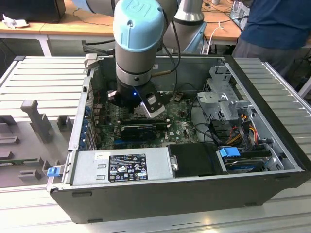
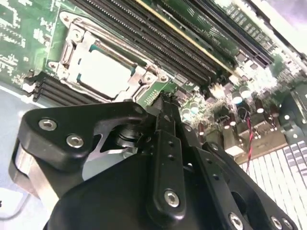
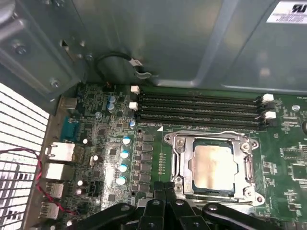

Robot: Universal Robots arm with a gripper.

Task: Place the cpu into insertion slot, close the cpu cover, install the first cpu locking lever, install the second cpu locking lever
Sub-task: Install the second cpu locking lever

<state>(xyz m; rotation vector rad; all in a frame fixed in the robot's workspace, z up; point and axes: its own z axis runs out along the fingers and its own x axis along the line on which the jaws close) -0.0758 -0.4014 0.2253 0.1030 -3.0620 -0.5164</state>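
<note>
Inside the open computer case [image 1: 272,160] on the bench [image 1: 34,82], the arm's blue-capped wrist [image 1: 137,29] hangs over the motherboard [image 1: 180,131] and blocks the socket area from the exterior view. That view gives the surroundings instead: power supply [image 1: 121,167] at the near edge, drive cage [image 1: 221,102] toward the exterior view's right, and a person [image 1: 272,24] cut off by the frame at 1 o'clock.

Both wrist views show what the exterior view hides. The cpu [image 3: 213,165] is a pale beige-silver square, glossy with glare, sitting in the insertion slot [image 3: 249,167] on the green board. The cpu cover [image 3: 180,148], a thin silvery frame with a central window, lies down flat around the chip, which shows through the window. Whether the locking levers are latched is hard to make out. In the second wrist view the same cpu [image 2: 103,72] and cpu cover [image 2: 139,72] sit beside the long black memory slots [image 2: 158,43].

The tool [image 2: 165,103] is close above the board, just off one edge of the socket. Its black fingers [image 2: 165,143] look pressed together with no gap, nothing between them. In the first wrist view the tool [image 3: 165,187] is cropped by the frame edge, tips near the cover's edge; contact cannot be told.
</note>
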